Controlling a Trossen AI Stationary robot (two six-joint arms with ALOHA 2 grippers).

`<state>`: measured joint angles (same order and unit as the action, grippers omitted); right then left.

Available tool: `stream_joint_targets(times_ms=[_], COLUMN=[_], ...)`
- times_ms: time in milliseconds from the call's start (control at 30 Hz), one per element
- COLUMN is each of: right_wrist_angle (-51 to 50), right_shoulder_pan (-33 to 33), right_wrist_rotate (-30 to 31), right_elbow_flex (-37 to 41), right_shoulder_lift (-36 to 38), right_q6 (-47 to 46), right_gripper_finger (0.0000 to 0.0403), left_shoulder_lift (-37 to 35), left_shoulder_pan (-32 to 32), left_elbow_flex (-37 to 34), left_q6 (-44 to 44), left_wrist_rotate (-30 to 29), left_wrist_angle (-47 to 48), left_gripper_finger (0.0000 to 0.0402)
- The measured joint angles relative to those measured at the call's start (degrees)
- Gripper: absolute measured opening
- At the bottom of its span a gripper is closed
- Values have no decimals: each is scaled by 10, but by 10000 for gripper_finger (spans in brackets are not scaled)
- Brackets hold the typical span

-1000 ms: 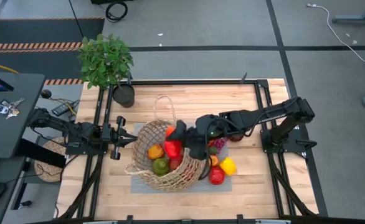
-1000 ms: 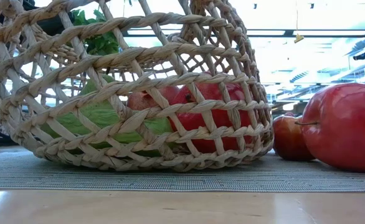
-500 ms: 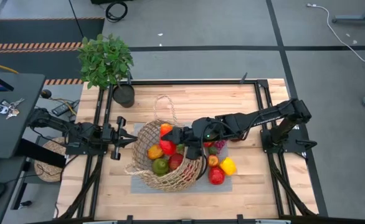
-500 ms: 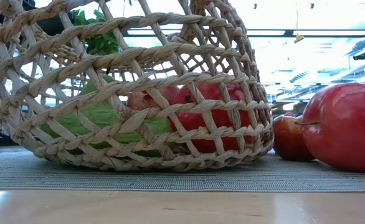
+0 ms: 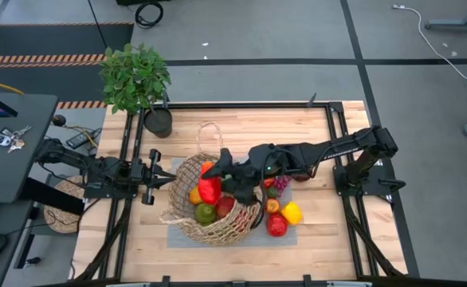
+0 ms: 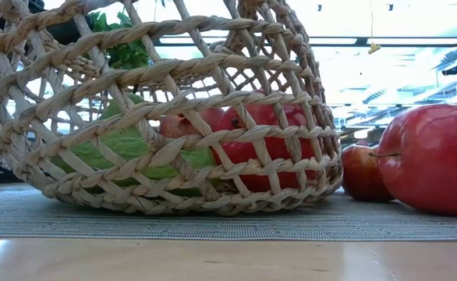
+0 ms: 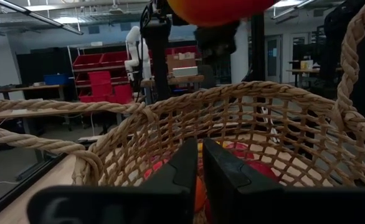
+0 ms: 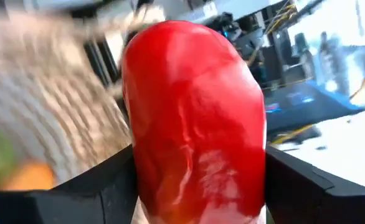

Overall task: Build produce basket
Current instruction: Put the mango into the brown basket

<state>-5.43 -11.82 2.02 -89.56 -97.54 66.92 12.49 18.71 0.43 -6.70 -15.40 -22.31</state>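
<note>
Right gripper (image 5: 212, 188) clamps a red pepper (image 8: 192, 118) over the basket (image 5: 187, 227); left gripper (image 5: 172, 179), fingers shut, sits at the basket's rim. Basket on grey mat (image 5: 174, 237), wooden table (image 5: 241, 123); potted plant (image 5: 135, 77) beyond, workshop shelving behind.

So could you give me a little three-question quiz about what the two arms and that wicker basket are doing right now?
1. True or false: the right gripper holds a red pepper over the basket.
2. The left gripper is: A) shut beside the basket's rim, B) holding a banana, C) inside the potted plant.
3. Fill in: outside the basket, near the red apple, lies a ______ pepper.

Key: 1 true; 2 A; 3 yellow.
</note>
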Motion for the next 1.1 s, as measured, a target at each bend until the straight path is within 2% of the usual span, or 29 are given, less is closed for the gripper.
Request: stream_joint_targets(times_ms=[67, 200, 433, 500, 567, 767, 900, 1100], right_wrist_angle=[3, 43, -7, -33, -86, -274, -352, -451], right_shoulder_pan=[4, 4, 2, -2, -2, 19, 38, 59], right_wrist_rotate=[-30, -22, 22, 50, 54, -12, -44, -100], right_elbow_flex=[0, 0, -27, -60, -106, -275, -369, -452], right_shoulder_lift=[0, 0, -57, -83, -106, -195, -254, -329], right_q6=[-80, -203, -239, -238, -243, -287, -292, -294], right_gripper_finger=[287, 287, 287, 286, 286, 285, 286, 286], left_shoulder_lift=[0, 0, 0, 0, 3, 4, 4, 4], left_shoulder_pan=[0, 0, 0, 0, 0, 0, 0, 0], left_elbow_flex=[0, 0, 0, 0, 0, 0, 0, 0], left_q6=[0, 0, 0, 0, 0, 0, 0, 0], left_wrist_rotate=[0, 0, 0, 0, 0, 0, 0, 0], left_wrist_angle=[0, 0, -1, 1, 0, 0, -1, 0], left_gripper_finger=[29, 29, 36, 34, 31, 30, 35, 31])
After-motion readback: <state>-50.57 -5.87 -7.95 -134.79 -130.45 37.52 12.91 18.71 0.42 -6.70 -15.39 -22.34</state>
